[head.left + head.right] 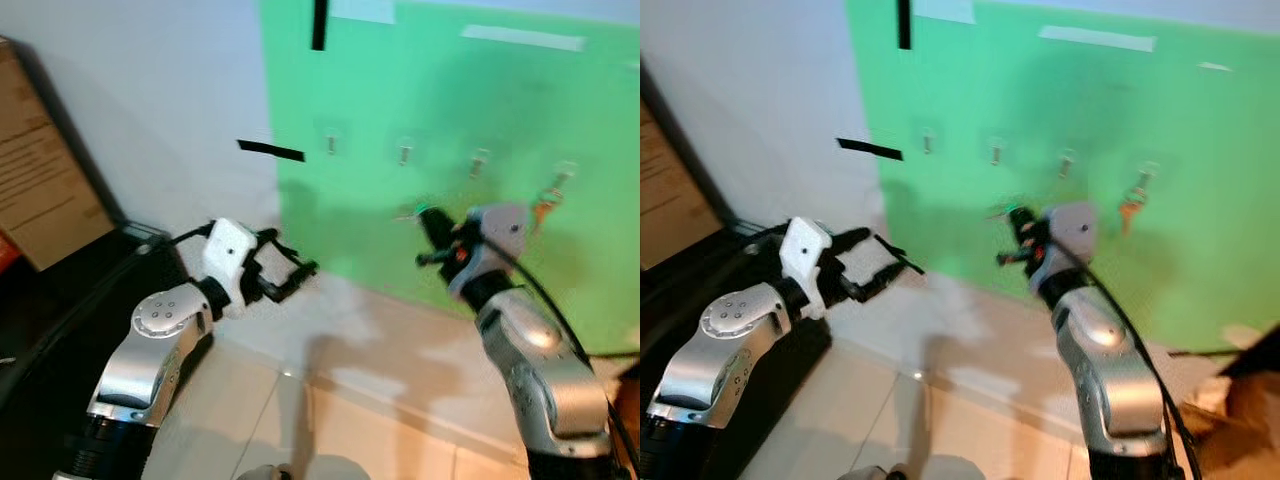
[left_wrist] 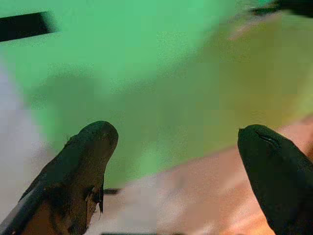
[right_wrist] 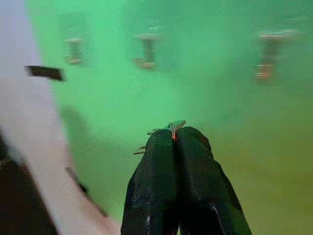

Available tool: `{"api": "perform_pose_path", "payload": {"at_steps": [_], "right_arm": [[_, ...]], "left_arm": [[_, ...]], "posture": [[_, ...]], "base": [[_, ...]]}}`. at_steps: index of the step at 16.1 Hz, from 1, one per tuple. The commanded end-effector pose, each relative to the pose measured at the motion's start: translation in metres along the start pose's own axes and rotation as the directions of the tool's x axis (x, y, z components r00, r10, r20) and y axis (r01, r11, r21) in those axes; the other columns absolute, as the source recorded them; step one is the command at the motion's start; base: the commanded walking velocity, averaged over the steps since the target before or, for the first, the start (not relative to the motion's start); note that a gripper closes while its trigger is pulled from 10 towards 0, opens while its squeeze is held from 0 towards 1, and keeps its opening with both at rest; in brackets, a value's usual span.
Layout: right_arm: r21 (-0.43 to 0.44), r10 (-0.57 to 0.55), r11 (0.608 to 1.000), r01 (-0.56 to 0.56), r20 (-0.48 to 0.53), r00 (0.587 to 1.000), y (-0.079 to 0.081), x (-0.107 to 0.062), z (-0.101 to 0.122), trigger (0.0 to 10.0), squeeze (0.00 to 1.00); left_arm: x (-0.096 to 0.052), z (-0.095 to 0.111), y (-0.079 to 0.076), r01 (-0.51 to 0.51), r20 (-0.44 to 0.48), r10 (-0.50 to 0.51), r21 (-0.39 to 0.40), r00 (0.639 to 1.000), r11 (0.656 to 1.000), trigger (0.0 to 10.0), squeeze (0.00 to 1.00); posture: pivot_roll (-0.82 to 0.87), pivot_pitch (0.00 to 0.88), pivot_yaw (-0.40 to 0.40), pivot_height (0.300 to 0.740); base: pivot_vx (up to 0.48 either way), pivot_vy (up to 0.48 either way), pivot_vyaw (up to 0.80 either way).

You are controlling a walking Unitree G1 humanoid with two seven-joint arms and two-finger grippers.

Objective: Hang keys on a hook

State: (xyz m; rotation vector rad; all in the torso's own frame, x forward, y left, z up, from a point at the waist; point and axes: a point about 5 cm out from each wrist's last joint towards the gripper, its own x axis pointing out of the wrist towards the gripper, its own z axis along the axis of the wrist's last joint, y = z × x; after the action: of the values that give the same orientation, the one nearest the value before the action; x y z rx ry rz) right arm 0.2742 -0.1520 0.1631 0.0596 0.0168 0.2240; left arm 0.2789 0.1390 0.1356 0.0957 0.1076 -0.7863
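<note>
Left eye view: the right gripper (image 1: 428,222), jaws pressed together on the keys (image 1: 410,212), is raised before the green panel (image 1: 480,90), which carries four hooks; the rightmost hook (image 1: 565,172) already bears an orange-tagged key (image 1: 545,208). The left gripper (image 1: 290,270) moves with jaws spread.

Right eye view: three hooks look free; the nearest free hook (image 1: 1067,160) seems the sensible target.

Left wrist view: two spread fingers (image 2: 88,161), nothing between them.

Right wrist view: the keys' ring peeks from the closed tips. Approach slowly and level, bring the ring above the peg, then lower before releasing.
</note>
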Motion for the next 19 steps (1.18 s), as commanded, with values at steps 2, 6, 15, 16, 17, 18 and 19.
{"api": "perform_pose_path", "payload": {"at_steps": [2,6,15,16,17,18,19], "right_arm": [[0.034,-0.036,0.999,0.036,0.012,0.999,-0.008,0.000,0.005,10.0,0.00],[0.047,-0.053,0.998,0.051,0.041,0.998,-0.020,-0.005,0.011,10.0,0.00],[0.058,-0.008,0.998,0.001,0.111,0.994,-0.020,0.016,0.033,10.0,0.00],[0.053,-0.013,0.999,0.007,0.109,0.994,-0.022,0.020,0.034,10.0,0.00],[0.050,-0.009,0.999,0.004,0.109,0.994,-0.023,0.023,0.036,10.0,0.00],[0.051,-0.009,0.999,0.004,0.109,0.994,-0.023,0.024,0.036,10.0,0.00],[0.053,-0.008,0.999,0.003,0.111,0.994,-0.023,0.025,0.037,10.0,0.00]], "left_arm": [[-0.001,0.007,-0.004,0.066,0.009,-0.066,0.014,0.998,0.998,10.0,0.00],[-0.001,0.009,-0.010,0.140,0.012,-0.140,-0.002,0.990,0.990,10.0,0.00],[0.002,0.011,-0.014,0.183,0.009,-0.183,-0.006,0.983,0.983,10.0,0.00],[0.002,0.011,-0.014,0.188,0.009,-0.188,-0.006,0.982,0.982,10.0,0.00],[0.001,0.012,-0.015,0.194,0.010,-0.194,-0.006,0.981,0.981,10.0,0.00],[0.001,0.012,-0.016,0.195,0.010,-0.195,-0.006,0.981,0.981,10.0,0.00],[0.001,0.012,-0.016,0.195,0.009,-0.195,-0.007,0.981,0.981,10.0,0.00]], "posture": [[-0.05,0.000,0.048,0.740],[-0.07,0.000,0.059,0.740],[-0.07,0.000,0.064,0.740],[-0.06,0.000,0.061,0.740],[-0.06,0.000,0.058,0.740],[-0.06,0.000,0.058,0.740],[-0.06,0.000,0.056,0.740]], "base": [[0.000,0.000,0.00],[0.000,0.000,0.00],[0.000,0.000,0.00],[0.000,0.000,0.00],[0.000,0.000,0.00],[0.000,0.000,0.00],[0.000,0.000,0.00]]}}
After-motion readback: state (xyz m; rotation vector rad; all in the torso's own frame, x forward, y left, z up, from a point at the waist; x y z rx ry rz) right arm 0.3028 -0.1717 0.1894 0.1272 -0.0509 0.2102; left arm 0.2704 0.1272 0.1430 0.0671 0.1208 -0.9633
